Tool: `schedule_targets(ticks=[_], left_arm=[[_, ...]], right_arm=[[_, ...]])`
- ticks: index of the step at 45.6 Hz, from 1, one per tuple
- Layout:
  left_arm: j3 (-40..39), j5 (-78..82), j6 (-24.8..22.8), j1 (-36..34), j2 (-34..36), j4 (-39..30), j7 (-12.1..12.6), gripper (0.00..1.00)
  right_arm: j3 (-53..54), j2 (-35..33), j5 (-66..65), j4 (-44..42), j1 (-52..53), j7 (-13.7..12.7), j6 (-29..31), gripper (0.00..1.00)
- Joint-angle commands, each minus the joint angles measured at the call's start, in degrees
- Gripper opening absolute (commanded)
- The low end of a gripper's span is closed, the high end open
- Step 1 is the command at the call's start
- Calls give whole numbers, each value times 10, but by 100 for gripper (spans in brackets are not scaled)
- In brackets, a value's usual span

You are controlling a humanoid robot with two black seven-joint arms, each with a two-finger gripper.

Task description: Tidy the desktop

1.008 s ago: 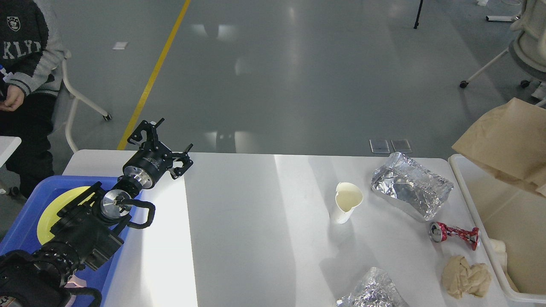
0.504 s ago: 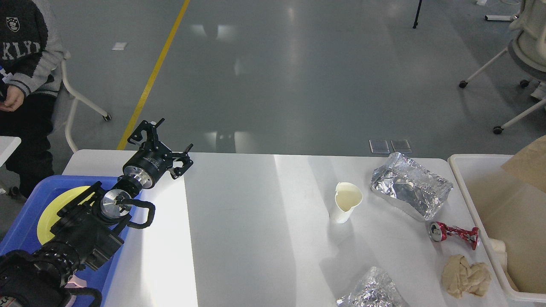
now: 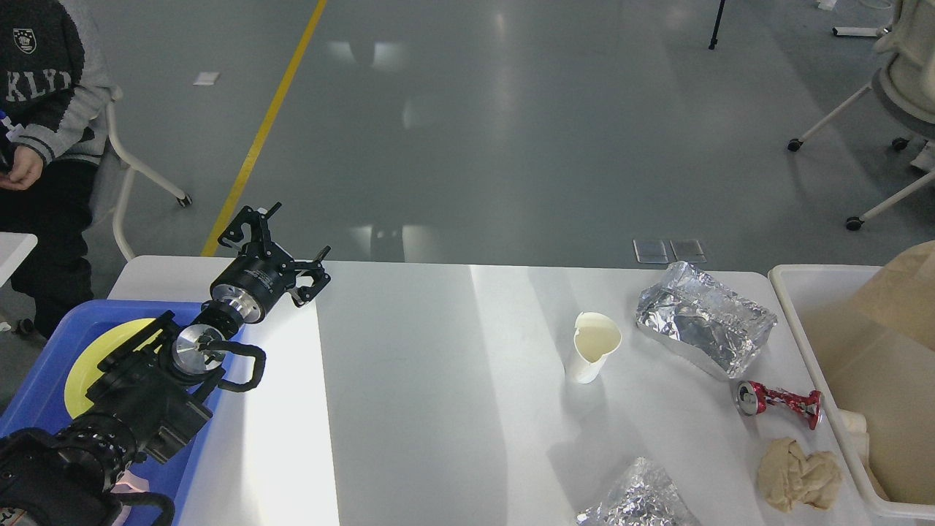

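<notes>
While raised over the far-left corner of the wide white rectangular desktop [image 3: 438,380], left black two-finger gripper [image 3: 281,237] spread wide, holding nothing. Right gripper out of sight. Desktop across the whole near field, between a blue plastic tray [image 3: 44,365] at its left edge and a cream-white rectangular bin [image 3: 800,321] at its right. Yellow round plate [image 3: 91,358] inside the tray, partly hidden by the arm. Toward the right side — dented white paper cup [image 3: 595,347] upright; crumpled silver foil container [image 3: 701,318] just beyond it; crushed red drink can [image 3: 778,402] lying on its side near the bin; beige crumpled paper wad [image 3: 796,475] below the can; second piece of silver foil [image 3: 635,500] at the near edge. Brown paper [image 3: 895,307] above the bin.
</notes>
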Motion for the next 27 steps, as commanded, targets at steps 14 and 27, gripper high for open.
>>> schedule_targets(ticks=[14,27], left_arm=[[1,0,0,0,-2,0,0,99],[0,0,0,0,-3,0,0,99]], right_arm=[[-1,-2,-1,0,4,-4,1,100],[-2,-36,-5,93,111,-4,10,100]])
